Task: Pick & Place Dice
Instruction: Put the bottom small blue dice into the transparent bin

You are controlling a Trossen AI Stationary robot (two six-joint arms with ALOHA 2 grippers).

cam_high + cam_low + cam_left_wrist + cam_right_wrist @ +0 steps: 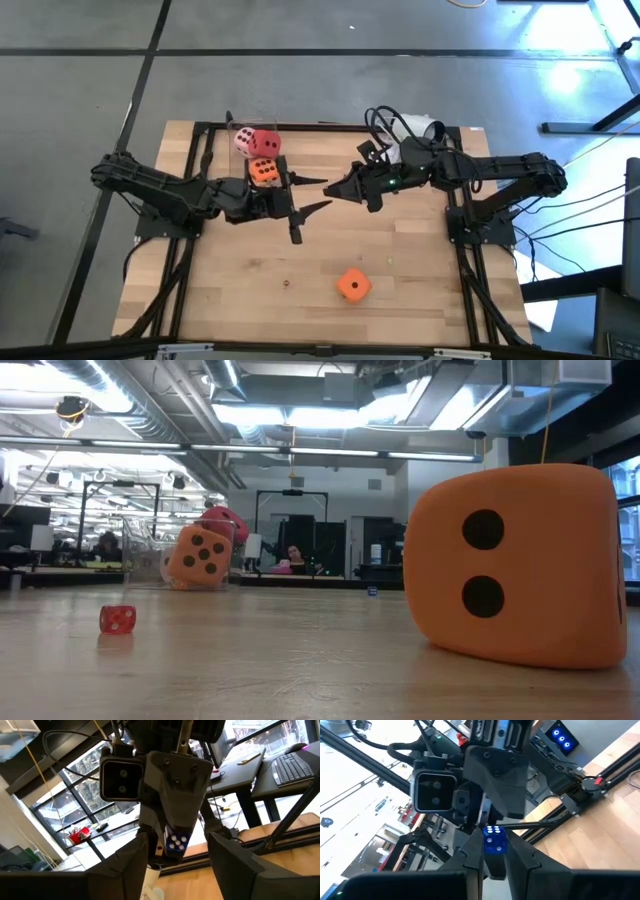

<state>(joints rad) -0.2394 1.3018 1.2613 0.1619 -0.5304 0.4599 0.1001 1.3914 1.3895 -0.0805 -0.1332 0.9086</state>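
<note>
My right gripper (338, 189) is shut on a small blue die with white pips (494, 840), in the air over the table's middle. My left gripper (322, 193) faces it tip to tip and is open. Its fingers (135, 865) stand wide on either side of the blue die (175, 841) without touching it. A pale pink die (243, 140), a red die (267, 143) and an orange die (263, 171) sit together in a clear container at the far left. The second orange die (353, 285) rests on the table near the front and looms large in the low view (520, 560). My right gripper pinches the small blue die (494, 846) between its two fingers at their free ends. The fingers come level from the table's right side. The die is lifted clear of the table, one pipped face toward my left gripper.
A tiny red die (117, 619) lies on the wood at front left of centre (287, 283). Black frame rails (200, 160) run along the table's left, right and far sides. Cables and a white object (415, 127) lie at the far right.
</note>
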